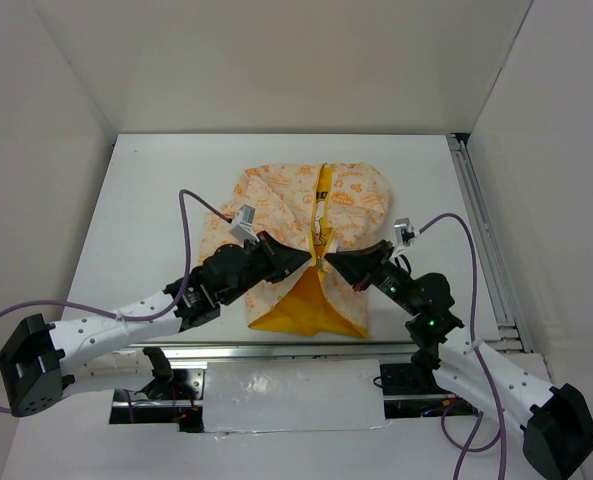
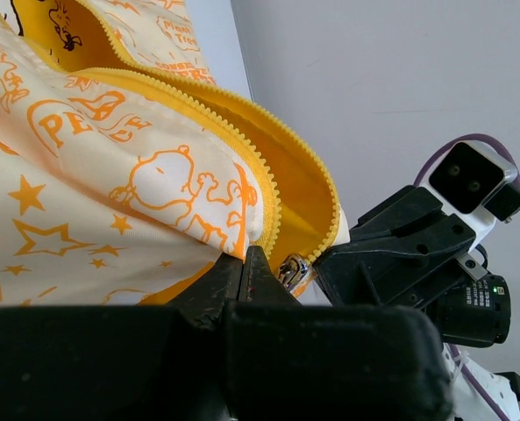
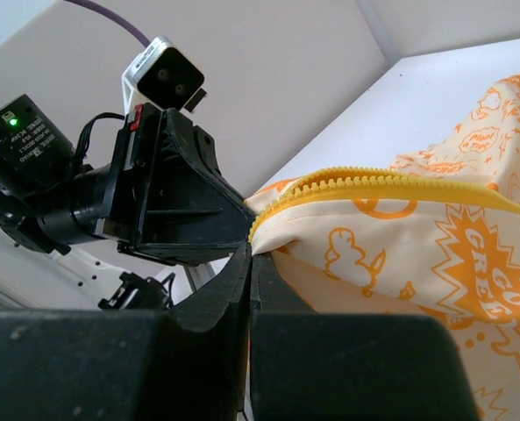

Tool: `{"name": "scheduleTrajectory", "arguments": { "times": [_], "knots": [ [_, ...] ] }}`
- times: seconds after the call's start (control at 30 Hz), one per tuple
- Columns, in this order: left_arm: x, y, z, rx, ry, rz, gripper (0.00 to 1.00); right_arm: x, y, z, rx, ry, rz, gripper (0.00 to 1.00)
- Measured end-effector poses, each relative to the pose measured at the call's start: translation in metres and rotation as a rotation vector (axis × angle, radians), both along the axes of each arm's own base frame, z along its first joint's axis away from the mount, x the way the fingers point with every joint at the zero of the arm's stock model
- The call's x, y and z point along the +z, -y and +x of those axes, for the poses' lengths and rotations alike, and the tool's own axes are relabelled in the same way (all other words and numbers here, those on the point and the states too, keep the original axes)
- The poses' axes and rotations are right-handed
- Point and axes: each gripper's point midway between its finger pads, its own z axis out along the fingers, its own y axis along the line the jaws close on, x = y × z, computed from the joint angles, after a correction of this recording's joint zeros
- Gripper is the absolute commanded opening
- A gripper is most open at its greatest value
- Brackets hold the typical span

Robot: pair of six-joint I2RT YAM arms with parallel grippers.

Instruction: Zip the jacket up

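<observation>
The cream-peach jacket (image 1: 276, 200) with orange print lies in the middle of the table. Its yellow zipper strip (image 1: 322, 205) is open from the far end down to about the middle. Below that the front gapes and shows yellow lining (image 1: 311, 308). My left gripper (image 1: 304, 258) is shut on the left front edge beside the zipper. In the left wrist view (image 2: 245, 256) the metal slider (image 2: 293, 270) sits just right of its tips. My right gripper (image 1: 332, 262) is shut on the right front edge, seen in the right wrist view (image 3: 250, 250). The two grippers face each other, nearly touching.
A metal rail (image 1: 486, 240) runs along the table's right side. White walls enclose the table on three sides. A purple cable (image 1: 191, 215) loops above the left arm, another (image 1: 456, 225) above the right arm.
</observation>
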Motion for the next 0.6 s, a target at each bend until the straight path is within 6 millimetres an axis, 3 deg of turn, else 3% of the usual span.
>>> {"name": "scheduleTrajectory", "arguments": {
  "times": [0.6],
  "knots": [
    [0.0087, -0.0049, 0.0033, 0.037, 0.006, -0.029, 0.0, 0.0017, 0.0001, -0.0036, 0.013, -0.021, 0.0, 0.0]
  ]
}}
